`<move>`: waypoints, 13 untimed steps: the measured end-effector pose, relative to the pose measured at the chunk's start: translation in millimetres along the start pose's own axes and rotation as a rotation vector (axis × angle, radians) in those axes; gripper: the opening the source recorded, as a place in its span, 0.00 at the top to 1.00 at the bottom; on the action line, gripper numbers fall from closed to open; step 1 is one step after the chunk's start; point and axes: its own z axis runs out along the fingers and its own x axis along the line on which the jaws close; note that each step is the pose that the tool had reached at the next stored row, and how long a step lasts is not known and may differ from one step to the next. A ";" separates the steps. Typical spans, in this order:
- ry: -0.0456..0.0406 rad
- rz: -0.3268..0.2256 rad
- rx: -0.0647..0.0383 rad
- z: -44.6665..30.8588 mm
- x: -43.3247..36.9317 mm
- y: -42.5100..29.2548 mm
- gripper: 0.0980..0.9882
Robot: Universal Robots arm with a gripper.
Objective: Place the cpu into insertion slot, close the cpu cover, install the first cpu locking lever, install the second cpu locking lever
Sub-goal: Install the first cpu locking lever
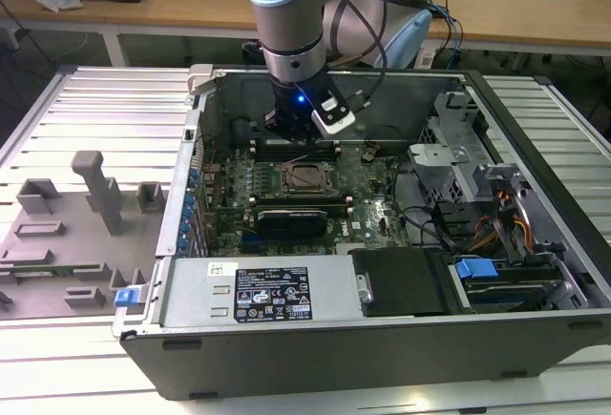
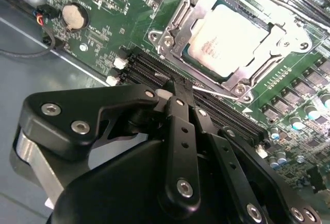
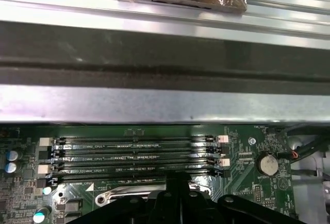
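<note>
CPU (image 2: 227, 41) is lying flat in the insertion slot (image 2: 180, 49), and I am reading the cpu cover (image 2: 281, 38) as already folded down over it, its window framing the silvery top. I am holding the gripper (image 2: 178, 98) just beside the slot, over the black memory slots (image 3: 136, 157), with its fingers (image 2: 180, 126) pressed together on nothing. A thin wire lever (image 2: 219, 92) is lying along the slot's near edge; I judge the tip is poised there to push it.
</note>
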 end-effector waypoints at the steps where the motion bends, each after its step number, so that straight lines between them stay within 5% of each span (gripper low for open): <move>1: -0.0014 0.005 0.001 0.5 0.2 -0.1 0.99; 7: -0.0145 0.078 0.017 5.2 1.2 -0.4 0.99; 13: -0.0179 0.096 0.022 6.8 1.5 4.2 0.99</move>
